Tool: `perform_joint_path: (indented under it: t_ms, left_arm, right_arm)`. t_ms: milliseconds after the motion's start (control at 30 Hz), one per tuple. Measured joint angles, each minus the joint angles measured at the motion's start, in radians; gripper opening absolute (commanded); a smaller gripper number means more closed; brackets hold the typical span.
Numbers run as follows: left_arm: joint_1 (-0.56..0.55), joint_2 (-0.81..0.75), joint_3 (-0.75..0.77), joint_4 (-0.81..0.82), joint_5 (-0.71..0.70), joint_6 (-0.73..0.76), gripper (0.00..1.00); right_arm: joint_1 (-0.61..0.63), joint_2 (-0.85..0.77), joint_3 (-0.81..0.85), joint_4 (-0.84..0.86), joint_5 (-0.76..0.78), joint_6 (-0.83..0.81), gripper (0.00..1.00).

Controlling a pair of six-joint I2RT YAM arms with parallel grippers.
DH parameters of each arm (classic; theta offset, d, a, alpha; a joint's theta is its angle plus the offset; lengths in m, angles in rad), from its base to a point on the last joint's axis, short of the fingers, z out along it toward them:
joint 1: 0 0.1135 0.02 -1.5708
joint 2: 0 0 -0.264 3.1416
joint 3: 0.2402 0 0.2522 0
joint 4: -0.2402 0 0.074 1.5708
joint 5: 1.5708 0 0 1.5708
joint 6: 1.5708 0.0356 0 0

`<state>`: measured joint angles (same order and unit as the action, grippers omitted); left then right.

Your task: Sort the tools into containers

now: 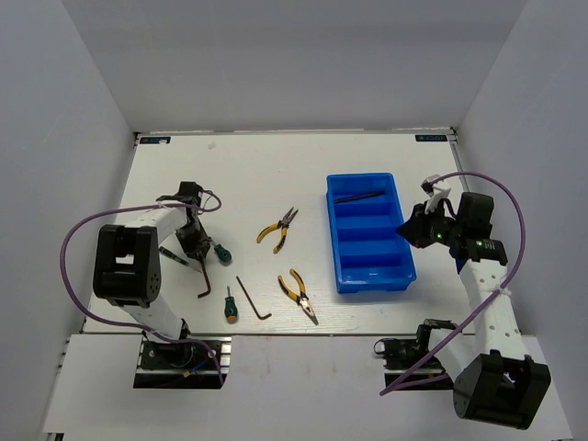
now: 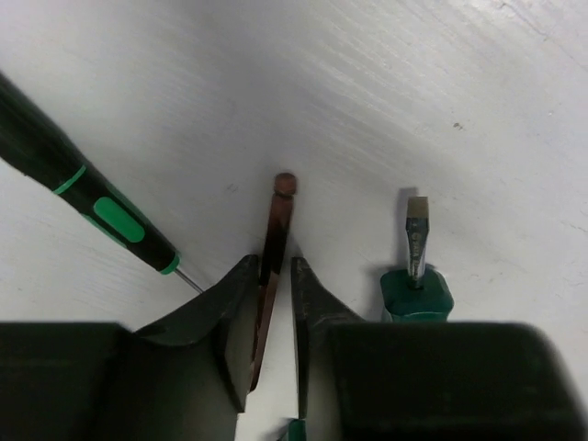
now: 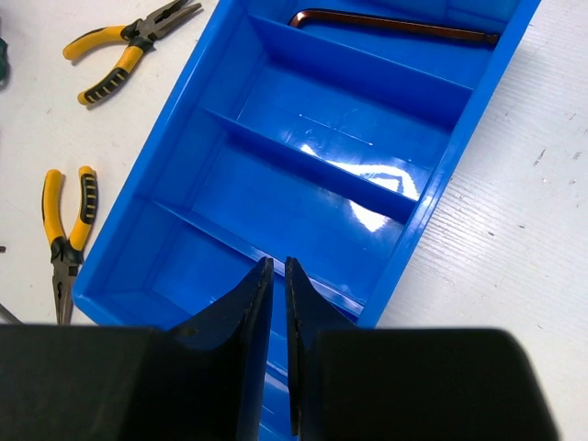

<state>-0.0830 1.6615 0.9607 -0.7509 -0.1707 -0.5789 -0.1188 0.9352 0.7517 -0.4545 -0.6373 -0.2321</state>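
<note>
My left gripper (image 1: pixel 195 241) is low over the table's left side, jaws narrowly apart astride a dark hex key (image 2: pixel 278 220); the key leans on the left finger, with a gap to the right one. A thin green-tipped screwdriver (image 2: pixel 92 197) and a stubby green screwdriver (image 2: pixel 416 276) flank it. A second hex key (image 1: pixel 253 299), another stubby screwdriver (image 1: pixel 229 306) and two yellow-handled pliers (image 1: pixel 277 227) (image 1: pixel 299 294) lie mid-table. The blue tray (image 1: pixel 367 266) holds one hex key (image 3: pixel 395 25) in its far compartment. My right gripper (image 3: pixel 278 266) is shut and empty above the tray's near right part.
White walls close the table at the back and both sides. Purple cables loop beside each arm. The tray's (image 3: pixel 441 175) other three compartments hold nothing. Both pliers also show in the right wrist view (image 3: pixel 129 46) (image 3: pixel 66 230), left of the tray.
</note>
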Motion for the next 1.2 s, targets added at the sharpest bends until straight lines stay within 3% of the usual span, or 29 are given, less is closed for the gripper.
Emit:
perform_joint_path:
  t_ms: [167, 500, 700, 967, 1200]
  left_arm:
    - [0.005, 0.026, 0.024, -0.004, 0.042, 0.025, 0.01]
    - [-0.003, 0.036, 0.042, -0.016, 0.048, 0.061, 0.00]
    - [-0.015, -0.044, 0.051, -0.020, 0.069, 0.101, 0.00]
    - [-0.037, -0.190, 0.293, -0.064, 0.169, 0.144, 0.00]
    - [-0.093, -0.147, 0.439, -0.005, 0.387, 0.175, 0.00]
  right_arm:
    - [0.000, -0.009, 0.000, 0.000, 0.006, 0.000, 0.16]
    - [-0.005, -0.026, 0.000, 0.000, 0.013, 0.000, 0.16]
    - [-0.005, -0.026, 0.000, 0.001, 0.013, 0.000, 0.16]
    - [-0.005, -0.026, 0.000, 0.001, 0.013, 0.001, 0.16]
    - [-0.005, -0.026, 0.000, 0.001, 0.013, 0.004, 0.16]
